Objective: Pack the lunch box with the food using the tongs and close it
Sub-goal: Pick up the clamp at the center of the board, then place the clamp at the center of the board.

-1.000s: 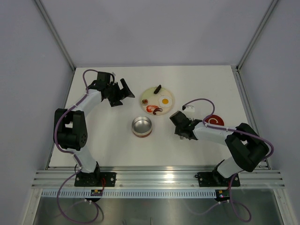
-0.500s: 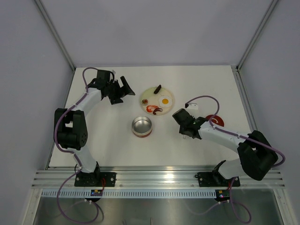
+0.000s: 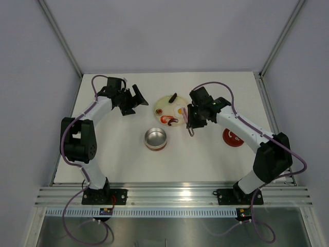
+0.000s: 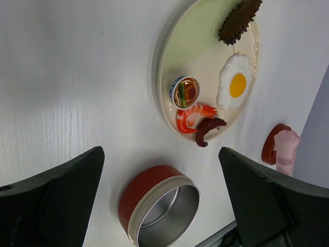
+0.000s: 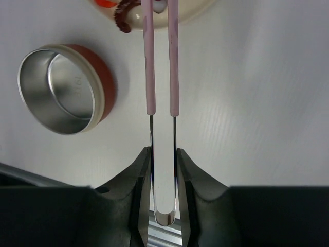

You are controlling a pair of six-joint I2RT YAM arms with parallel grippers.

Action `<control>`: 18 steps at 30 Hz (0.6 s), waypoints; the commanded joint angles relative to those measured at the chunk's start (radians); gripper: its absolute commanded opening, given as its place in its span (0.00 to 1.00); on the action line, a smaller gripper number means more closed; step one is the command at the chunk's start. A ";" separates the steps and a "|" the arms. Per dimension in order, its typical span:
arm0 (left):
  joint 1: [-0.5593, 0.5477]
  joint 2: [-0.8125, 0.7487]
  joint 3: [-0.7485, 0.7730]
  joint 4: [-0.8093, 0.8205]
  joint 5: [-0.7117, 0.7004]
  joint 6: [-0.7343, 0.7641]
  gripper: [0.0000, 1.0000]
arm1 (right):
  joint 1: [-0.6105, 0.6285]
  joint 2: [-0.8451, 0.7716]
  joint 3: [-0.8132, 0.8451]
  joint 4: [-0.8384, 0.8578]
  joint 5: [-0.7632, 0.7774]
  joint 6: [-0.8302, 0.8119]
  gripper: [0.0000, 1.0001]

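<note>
The lunch box (image 3: 155,139), a shiny round tin with a red base, stands open below the plate; it also shows as the tin (image 5: 62,88) and the tin (image 4: 159,208). Its red lid (image 3: 233,137) lies to the right. My right gripper (image 3: 192,122) is shut on the tongs (image 5: 161,62), its jaws (image 5: 163,154) pinching the metal bend. The pink arms reach the plate's near edge. The food lies on the plate (image 4: 205,36): a fried egg (image 4: 234,82), a dark brown piece (image 4: 239,20) and red curled strips (image 4: 194,116). My left gripper (image 3: 132,100) stands open and empty.
A small patterned bowl (image 4: 186,91) and a dark curled tentacle (image 4: 208,129) also lie on the plate. From my left wrist, the tongs' pink paw-shaped tips show by the lid (image 4: 271,149). The frame's uprights stand at the table's far corners.
My right arm has swung up and left from beside the lid to the plate's right edge, carrying the tongs and uncovering the lid. The left arm has barely moved.
</note>
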 commanded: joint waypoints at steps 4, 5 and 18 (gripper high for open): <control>0.003 -0.001 0.047 -0.002 -0.004 0.003 0.99 | -0.008 0.158 0.260 -0.184 -0.214 -0.120 0.08; 0.003 -0.003 0.047 -0.003 -0.007 0.005 0.99 | -0.009 0.178 0.291 -0.213 -0.217 -0.125 0.08; 0.006 -0.035 0.034 -0.038 -0.039 0.032 0.99 | -0.072 0.432 0.552 -0.247 -0.274 -0.097 0.00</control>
